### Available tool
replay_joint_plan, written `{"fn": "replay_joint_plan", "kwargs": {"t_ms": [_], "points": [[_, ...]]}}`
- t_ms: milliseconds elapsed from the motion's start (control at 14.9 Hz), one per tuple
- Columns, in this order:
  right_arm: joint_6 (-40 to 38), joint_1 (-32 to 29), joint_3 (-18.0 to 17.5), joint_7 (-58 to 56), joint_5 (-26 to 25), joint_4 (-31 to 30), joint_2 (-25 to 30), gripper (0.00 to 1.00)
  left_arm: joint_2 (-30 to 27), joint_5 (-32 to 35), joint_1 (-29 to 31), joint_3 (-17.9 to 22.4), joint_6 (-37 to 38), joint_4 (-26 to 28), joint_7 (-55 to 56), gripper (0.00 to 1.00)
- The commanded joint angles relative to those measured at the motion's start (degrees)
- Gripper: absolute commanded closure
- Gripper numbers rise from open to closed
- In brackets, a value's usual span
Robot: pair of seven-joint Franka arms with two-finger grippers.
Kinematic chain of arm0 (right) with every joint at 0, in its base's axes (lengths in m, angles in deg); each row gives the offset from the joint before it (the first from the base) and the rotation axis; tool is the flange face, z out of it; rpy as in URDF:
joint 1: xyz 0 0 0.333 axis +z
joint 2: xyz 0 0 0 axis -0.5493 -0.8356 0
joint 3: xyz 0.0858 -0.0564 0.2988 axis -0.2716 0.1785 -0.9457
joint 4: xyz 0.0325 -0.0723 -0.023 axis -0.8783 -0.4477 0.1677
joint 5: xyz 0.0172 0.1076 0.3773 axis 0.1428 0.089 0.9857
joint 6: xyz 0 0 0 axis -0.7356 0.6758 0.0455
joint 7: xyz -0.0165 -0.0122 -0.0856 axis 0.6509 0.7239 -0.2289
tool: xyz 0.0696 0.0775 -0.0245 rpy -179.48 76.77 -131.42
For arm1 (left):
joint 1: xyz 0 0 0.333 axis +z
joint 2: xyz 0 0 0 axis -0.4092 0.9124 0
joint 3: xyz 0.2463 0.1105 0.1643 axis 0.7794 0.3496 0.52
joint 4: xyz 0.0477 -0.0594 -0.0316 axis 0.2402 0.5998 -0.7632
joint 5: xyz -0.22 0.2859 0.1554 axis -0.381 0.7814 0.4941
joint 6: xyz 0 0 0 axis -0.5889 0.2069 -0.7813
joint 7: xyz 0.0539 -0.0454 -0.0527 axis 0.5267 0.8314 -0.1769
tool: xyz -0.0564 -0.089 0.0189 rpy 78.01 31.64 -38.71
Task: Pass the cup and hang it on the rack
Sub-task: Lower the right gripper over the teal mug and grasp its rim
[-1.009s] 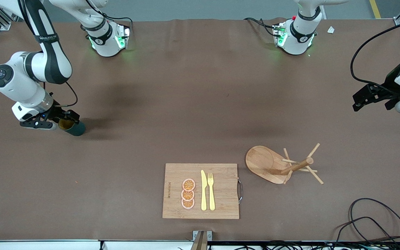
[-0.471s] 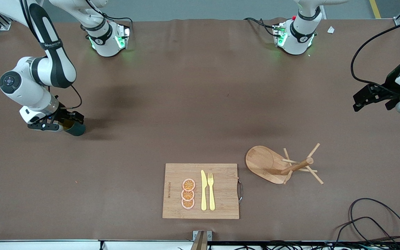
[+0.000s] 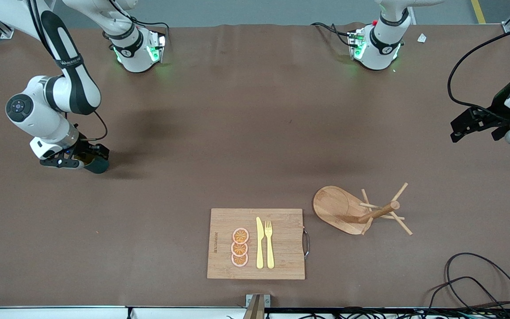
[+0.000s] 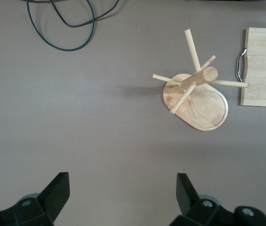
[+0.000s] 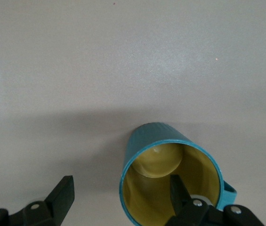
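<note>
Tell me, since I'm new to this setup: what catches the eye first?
The right gripper, open, is down at the teal cup near the right arm's end of the table, one finger inside it. The wooden rack stands beside the cutting board; the open left gripper waits.

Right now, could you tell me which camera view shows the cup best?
The right wrist view: the cup sits low in it, showing teal wall, yellow inside and handle, with one finger of the right claw inside the rim. The front view shows only a dark sliver under that claw. The left wrist view shows none.
</note>
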Motion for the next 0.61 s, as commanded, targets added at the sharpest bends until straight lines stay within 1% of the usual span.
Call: {"fn": "replay_joint_plan", "kwargs": {"t_ms": [0,202,404,538], "points": [[1.11,-0.11,-0.31,-0.16,0.67,-0.87,0.19,0.20,0.50,0.23,0.29,-0.19,1.01,-1.40,-0.04,0.00],[1.11,-0.02,-0.40,-0.16,0.67,-0.96,0.19,0.38,0.50,0.23,0.29,-0.19,1.01,-1.40,-0.04,0.00],[1.02,-0.02,-0.40,-0.42,0.67,-0.96,0.19,0.60,0.50,0.23,0.29,-0.19,1.01,-1.40,-0.04,0.00],[1.02,-0.11,-0.40,-0.60,0.67,-0.96,0.27,0.72,0.50,0.23,0.29,-0.19,1.01,-1.40,-0.04,0.00]]}}
